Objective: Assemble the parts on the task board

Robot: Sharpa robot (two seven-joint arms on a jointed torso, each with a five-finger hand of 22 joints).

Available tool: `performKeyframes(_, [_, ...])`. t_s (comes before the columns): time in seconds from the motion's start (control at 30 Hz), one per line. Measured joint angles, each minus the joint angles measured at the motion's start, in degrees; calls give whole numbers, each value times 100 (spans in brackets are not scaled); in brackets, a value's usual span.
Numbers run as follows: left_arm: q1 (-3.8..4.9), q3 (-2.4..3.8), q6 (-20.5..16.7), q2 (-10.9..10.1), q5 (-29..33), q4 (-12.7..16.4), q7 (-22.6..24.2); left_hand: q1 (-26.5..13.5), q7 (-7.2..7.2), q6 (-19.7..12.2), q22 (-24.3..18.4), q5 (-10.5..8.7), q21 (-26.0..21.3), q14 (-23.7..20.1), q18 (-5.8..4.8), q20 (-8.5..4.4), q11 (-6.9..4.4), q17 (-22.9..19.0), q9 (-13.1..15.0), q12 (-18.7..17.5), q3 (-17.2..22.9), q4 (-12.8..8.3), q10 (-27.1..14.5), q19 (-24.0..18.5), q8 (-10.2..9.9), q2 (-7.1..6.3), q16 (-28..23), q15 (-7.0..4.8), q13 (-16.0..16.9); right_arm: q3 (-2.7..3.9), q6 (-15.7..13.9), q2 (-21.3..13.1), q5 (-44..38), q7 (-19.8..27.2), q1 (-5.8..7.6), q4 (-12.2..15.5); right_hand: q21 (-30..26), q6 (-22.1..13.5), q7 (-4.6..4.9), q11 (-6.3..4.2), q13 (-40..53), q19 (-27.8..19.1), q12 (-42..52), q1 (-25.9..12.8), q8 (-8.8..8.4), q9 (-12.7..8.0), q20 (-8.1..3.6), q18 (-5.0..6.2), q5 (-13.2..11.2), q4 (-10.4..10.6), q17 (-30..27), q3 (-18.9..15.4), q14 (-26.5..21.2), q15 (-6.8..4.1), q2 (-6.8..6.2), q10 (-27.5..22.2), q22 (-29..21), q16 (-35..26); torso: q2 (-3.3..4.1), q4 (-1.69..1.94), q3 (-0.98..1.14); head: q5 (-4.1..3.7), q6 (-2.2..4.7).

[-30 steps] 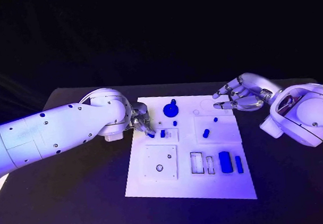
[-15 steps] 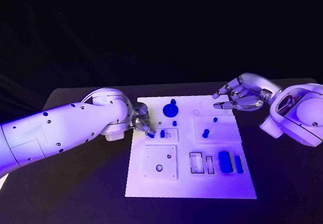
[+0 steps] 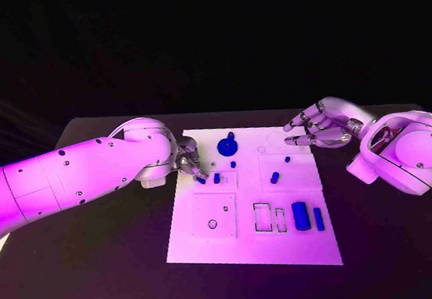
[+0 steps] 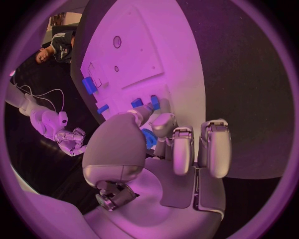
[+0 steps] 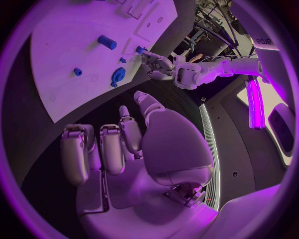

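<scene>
Left hand (image 3: 187, 161) pinches small blue part (image 4: 149, 139) at task board (image 3: 248, 250) left edge; right hand (image 3: 317, 130) empty, fingers apart, above far right corner; risk: tilted part jams or slips from pinch.

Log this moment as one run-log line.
left hand: pinching blue part at task board edge | right hand: open, hovering by board | parts unassembled

left hand (image 3: 187, 159) fingertips hiding a small blue part (image 4: 149, 139), grip on it unclear
</scene>
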Motion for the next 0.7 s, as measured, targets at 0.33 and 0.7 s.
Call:
performKeyframes(0.33, [-24, -15, -96, 29, -65, -1, -10, -297, -96, 97, 0, 2, 23, 20, 0, -20, -20, 0, 52, 55, -125, 125, 20, -21, 68, -74, 0, -20, 76, 0, 1, -2, 1, 0, 0, 0, 0, 0, 0, 0, 0, 0, 0, 0, 0, 0, 0, 0, 0, 0, -1, 0, 0, 0, 0, 0, 0, 0, 0, -2, 0, -18, -5])
performKeyframes(0.7, [-29, -18, -92, 40, -67, -9, -20, -410, -87, 129, 4, 2, 44, -1, 0, -20, -20, 0, 76, 55, -240, 172, 20, -21, 88, -125, 0, -41, 92, 0, 2, -6, 3, 1, 0, 0, 0, 0, 0, 0, 0, 0, 0, 0, 0, 0, 0, 0, 0, 0, -1, 0, 0, 0, 0, 0, -1, 0, -1, -1, 0, -27, -6])
